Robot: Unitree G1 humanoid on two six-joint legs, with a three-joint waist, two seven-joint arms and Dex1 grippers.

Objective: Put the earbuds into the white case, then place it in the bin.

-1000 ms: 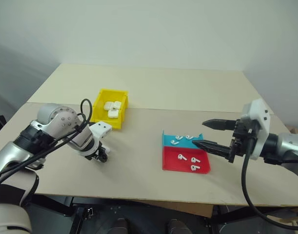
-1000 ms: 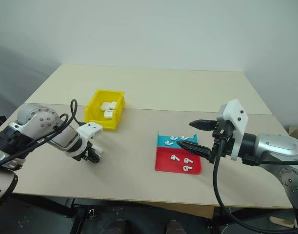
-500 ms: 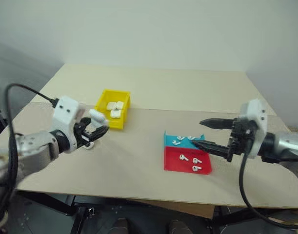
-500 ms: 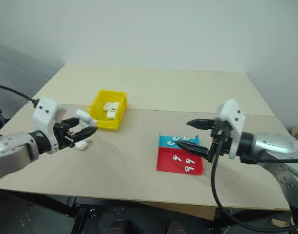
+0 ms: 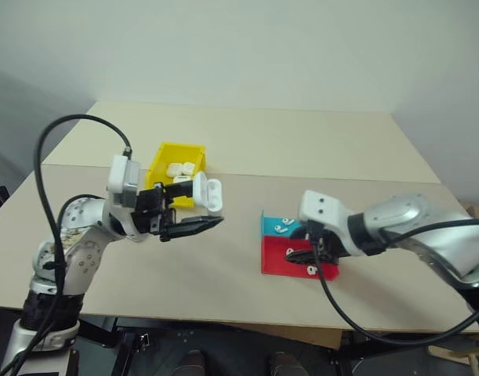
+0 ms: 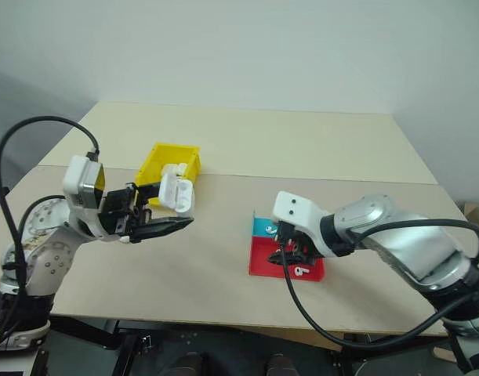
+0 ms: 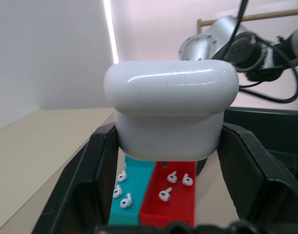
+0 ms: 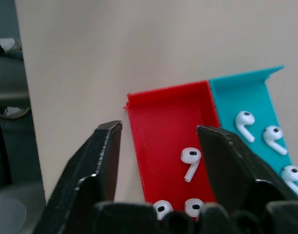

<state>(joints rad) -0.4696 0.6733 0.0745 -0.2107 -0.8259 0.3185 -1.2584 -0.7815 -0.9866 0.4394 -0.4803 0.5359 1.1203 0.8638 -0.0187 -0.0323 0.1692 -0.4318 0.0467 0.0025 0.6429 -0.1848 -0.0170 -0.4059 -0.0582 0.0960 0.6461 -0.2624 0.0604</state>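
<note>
earbuds [image 8: 190, 160] lie loose in the teal-and-red tray [image 5: 274, 258], some in the red half and some in the teal half; none appears to be in a case yet; the tray sits on the table [image 5: 302, 149] to the robot's right.

white case [image 5: 207, 193] is held off the table in the left gripper [image 5: 194, 215], black fingers [image 7: 85, 190] clamped on its two sides; the left wrist view shows it pinched between them, rounded end toward the camera, with the tray beyond; its lid is open.

right gripper [image 5: 302, 254] is low over the red half of the tray, pointing down; in the right wrist view its fingers [image 8: 97, 161] stand apart, straddling the near edge of the red compartment with three earbuds between them; nothing gripped.

bin [image 5: 165, 160], yellow, stands behind the left gripper and already holds several other white cases [image 5: 180, 168].

assessment: case secured, picking of the first earbud in hand; still outstanding, on this evidence: seizing the earbuds, seating them in the case, closing it, and placing it in the bin; task judged at an early stage.
</note>
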